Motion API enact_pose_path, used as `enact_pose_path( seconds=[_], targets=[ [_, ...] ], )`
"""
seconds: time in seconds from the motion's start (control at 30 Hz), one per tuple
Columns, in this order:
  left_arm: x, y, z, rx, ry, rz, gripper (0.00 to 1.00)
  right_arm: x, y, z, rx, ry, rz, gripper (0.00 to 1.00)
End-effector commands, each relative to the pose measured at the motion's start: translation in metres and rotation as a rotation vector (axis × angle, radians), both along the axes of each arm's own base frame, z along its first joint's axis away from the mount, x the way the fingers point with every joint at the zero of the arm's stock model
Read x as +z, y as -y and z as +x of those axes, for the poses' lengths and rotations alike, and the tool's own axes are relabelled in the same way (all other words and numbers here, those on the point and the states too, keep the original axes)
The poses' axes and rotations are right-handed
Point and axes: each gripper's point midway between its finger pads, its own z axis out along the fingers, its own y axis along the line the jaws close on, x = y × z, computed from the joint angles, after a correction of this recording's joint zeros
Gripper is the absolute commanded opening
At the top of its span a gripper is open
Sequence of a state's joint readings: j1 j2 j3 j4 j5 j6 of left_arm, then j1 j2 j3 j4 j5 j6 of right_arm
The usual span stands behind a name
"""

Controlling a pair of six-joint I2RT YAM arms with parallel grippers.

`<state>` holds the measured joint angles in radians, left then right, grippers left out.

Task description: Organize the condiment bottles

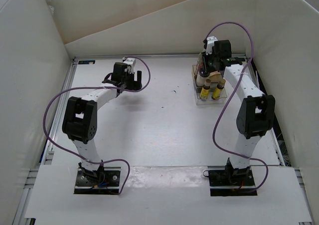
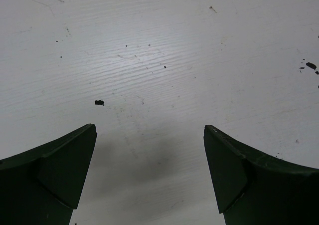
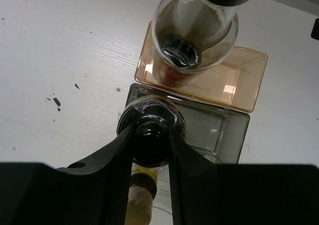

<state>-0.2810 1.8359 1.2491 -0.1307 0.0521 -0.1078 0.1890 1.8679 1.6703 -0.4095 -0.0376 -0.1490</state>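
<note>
Right wrist view: the right gripper [image 3: 149, 129] is clenched on the black cap [image 3: 149, 147] of the squat clear jar [image 3: 149, 109], with one finger pressed to each side of the cap. The jar is at the left end of the clear compartment [image 3: 232, 130] of the rack. It cannot be told whether its base rests on the compartment floor. Just beyond it, the tall bottle [image 3: 192, 40] with dark-red contents stands upright at the left end of the tan compartment [image 3: 244, 80].

In the left wrist view, the left gripper [image 2: 149, 147] is released. Its jaws are spread wide, and only the white, speckled table [image 2: 159, 55] shows between them.

In the top external view, the rack lies at the far right of the table, with the right gripper over it. Two yellow bottles [image 1: 205, 92] stand side by side at its near end. The left gripper hangs over the far left of the table, well apart from the rack.
</note>
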Motion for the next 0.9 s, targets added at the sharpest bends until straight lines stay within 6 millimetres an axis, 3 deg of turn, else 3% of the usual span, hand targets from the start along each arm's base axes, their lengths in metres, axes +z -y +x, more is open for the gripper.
enact_pose_path(
  seconds=[0.0,0.5,0.87],
  targets=[
    [0.013,0.006,0.009,-0.015,0.035,-0.006,1.0,0.037,-0.004,0.021,0.001,0.127,0.045,0.0],
    [0.007,0.003,0.009,-0.01,0.027,-0.011,1.0,0.011,-0.015,0.015,0.025,0.064,0.037,0.0],
    [0.002,0.003,0.009,-0.008,0.018,-0.014,1.0,-0.005,-0.013,0.012,0.022,0.032,0.028,0.0]
  ],
)
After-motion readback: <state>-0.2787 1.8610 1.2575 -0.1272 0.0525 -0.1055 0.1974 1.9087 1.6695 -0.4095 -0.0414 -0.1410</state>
